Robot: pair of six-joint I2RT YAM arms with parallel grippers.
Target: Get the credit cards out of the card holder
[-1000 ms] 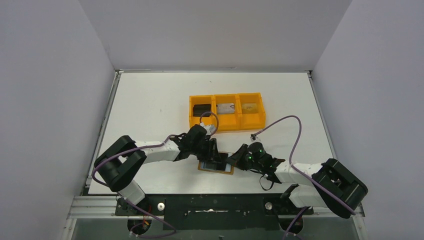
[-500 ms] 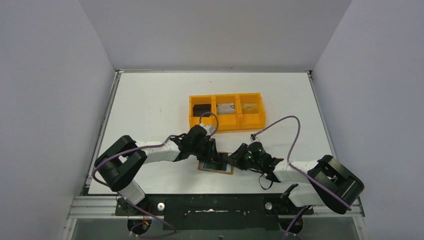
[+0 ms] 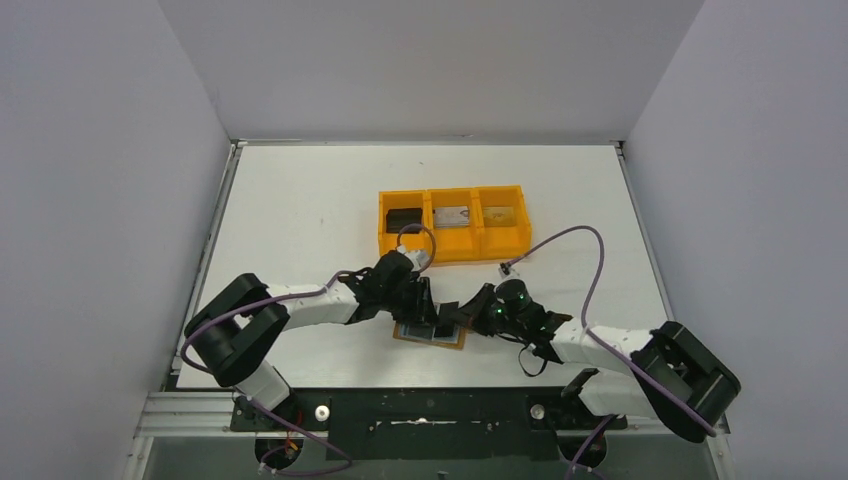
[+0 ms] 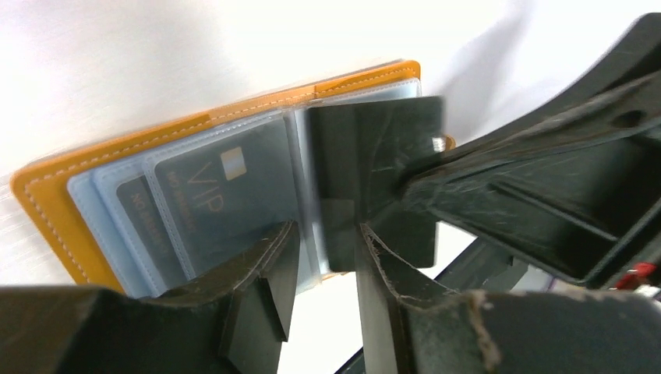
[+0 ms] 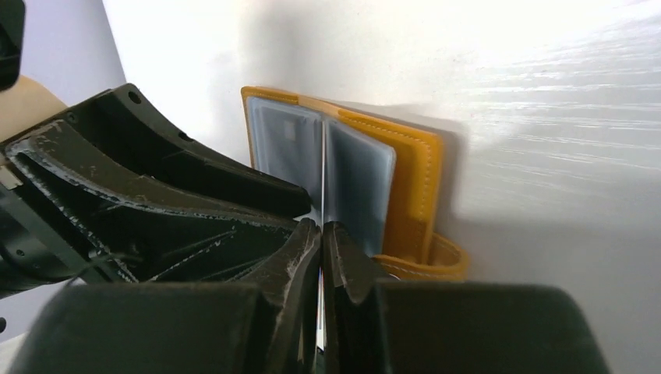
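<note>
A: What do the 2 grippers do at the near side of the table (image 3: 300,200)?

B: The right gripper (image 5: 321,227) has its 2 fingers pressed together on a dark card (image 4: 366,156). From its own wrist camera, this card shows only as a thin pale edge between the pads. The card is tilted up above the open card holder (image 5: 417,187); its lower part is blurred, so I cannot tell if it is free of the sleeves.

A: And the other one?

B: The left gripper (image 4: 326,234) stands over the same holder, on its left side. Its fingers have a narrow gap between them and they clamp nothing that I can see; whether the tips touch the sleeves, I cannot tell.

A: Where exactly is the card holder?

B: It lies open and flat on the table, near the front edge, between the 2 grippers. The tan cover is below and the clear grey-blue sleeves are on top; in 1 sleeve sits a dark VIP card (image 4: 218,195).

A: What is farther away?

B: Behind the holder, apart from it, stands the orange tray (image 3: 455,248) with 3 compartments. The left one holds a blackish card (image 3: 403,217); the middle one holds a silvery card (image 3: 453,214); the right one holds a pale card (image 3: 498,213).
</note>
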